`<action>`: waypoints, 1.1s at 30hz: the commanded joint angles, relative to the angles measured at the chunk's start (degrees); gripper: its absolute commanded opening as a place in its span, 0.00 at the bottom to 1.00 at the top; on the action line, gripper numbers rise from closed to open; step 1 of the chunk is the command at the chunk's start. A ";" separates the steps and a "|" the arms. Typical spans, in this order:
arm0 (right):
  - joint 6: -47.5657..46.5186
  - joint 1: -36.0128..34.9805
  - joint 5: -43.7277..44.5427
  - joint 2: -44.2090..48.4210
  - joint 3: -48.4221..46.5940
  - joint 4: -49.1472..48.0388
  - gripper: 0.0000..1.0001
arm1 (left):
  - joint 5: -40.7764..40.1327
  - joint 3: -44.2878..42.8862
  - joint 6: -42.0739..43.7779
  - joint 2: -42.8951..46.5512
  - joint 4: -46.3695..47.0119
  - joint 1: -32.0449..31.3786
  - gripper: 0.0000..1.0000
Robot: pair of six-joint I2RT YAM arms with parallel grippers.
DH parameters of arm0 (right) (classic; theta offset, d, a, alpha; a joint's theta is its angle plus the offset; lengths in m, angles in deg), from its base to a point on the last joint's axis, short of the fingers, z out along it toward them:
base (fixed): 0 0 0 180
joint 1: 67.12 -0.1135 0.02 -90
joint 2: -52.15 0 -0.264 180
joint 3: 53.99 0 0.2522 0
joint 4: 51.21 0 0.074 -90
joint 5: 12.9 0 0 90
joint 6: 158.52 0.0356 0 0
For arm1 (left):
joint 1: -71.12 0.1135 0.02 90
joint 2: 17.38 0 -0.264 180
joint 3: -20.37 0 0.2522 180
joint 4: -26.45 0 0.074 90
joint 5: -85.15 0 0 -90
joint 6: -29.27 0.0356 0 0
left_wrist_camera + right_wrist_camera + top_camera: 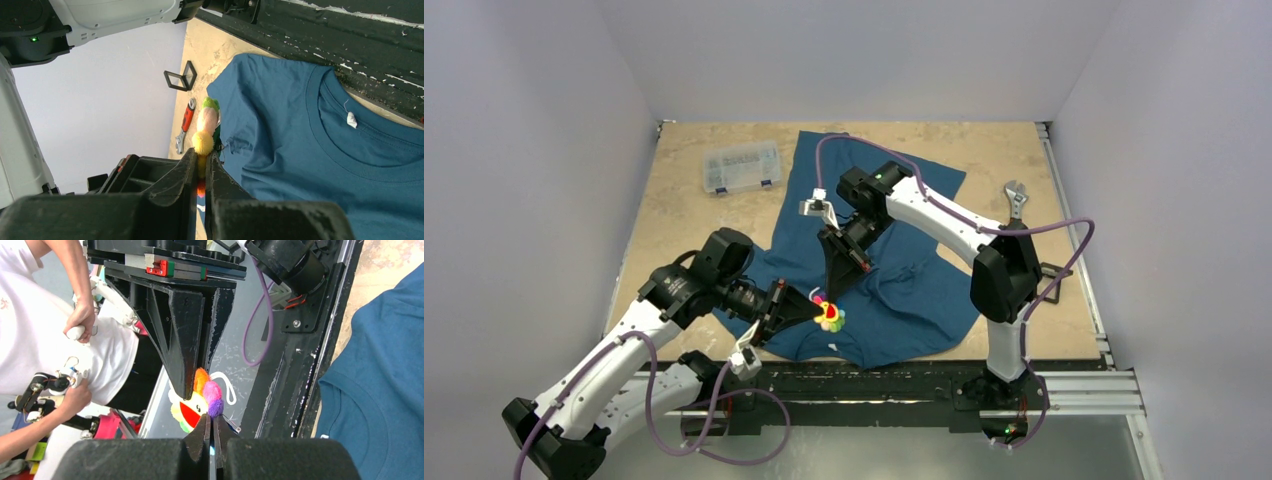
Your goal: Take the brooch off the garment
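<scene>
The brooch, a fluffy rainbow flower with a yellow centre, is held high above the near edge of the dark teal garment. My left gripper comes in from the left and is shut on it; the left wrist view shows its yellow puff sticking out of the closed gripper. My right gripper reaches down from behind and is shut on the brooch's purple edge, with a metal pin beside its tips. The garment is puckered below the brooch.
A clear plastic box lies at the back left. A red-handled wrench and a small black frame lie right of the shirt. A black rail runs along the near edge. A person stands at the near side of the table.
</scene>
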 commanded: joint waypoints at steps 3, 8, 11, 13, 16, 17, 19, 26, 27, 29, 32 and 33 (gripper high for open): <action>1.11 0.23 -1.69 0.07 -0.22 -0.21 0.00 | 0.82 -1.87 26.90 0.44 0.44 -0.04 0.10; 0.94 5.08 -1.64 1.57 0.07 -0.98 0.00 | -0.31 -0.60 21.06 2.31 3.65 -0.04 0.54; 1.17 8.89 -1.05 2.56 1.36 -0.73 0.00 | -1.79 0.62 17.80 3.50 5.85 -0.07 0.63; 0.69 11.50 -0.50 3.44 3.25 -0.51 0.00 | -3.23 1.23 15.59 4.06 7.16 -0.05 0.69; 0.65 14.84 -0.05 5.30 6.27 -0.37 0.00 | -6.67 1.77 11.46 4.39 8.97 -0.06 0.86; 0.72 16.09 -0.13 6.11 7.27 -0.36 0.00 | -8.24 1.95 9.64 4.39 9.79 -0.08 0.92; 1.29 19.19 0.39 7.96 9.43 -1.02 0.00 | -11.16 2.60 4.16 4.35 13.57 -0.10 0.96; 22.12 29.54 8.63 20.66 21.28 -19.28 0.00 | -18.91 5.16 -8.18 3.78 22.33 -0.09 1.00; 25.20 30.66 9.92 22.94 22.90 -22.02 0.00 | -19.73 5.64 -10.39 3.70 23.51 -0.04 1.00; 29.11 32.86 12.47 26.74 25.65 -25.40 0.00 | -21.51 6.08 -13.55 3.42 25.88 -0.02 1.00; 31.36 36.03 17.22 31.24 27.53 -25.96 0.00 | -24.93 5.85 -22.59 2.34 29.31 -0.10 1.00; 32.08 37.56 18.64 32.60 28.19 -25.95 0.00 | -26.00 5.51 -25.99 1.98 30.30 -0.15 1.00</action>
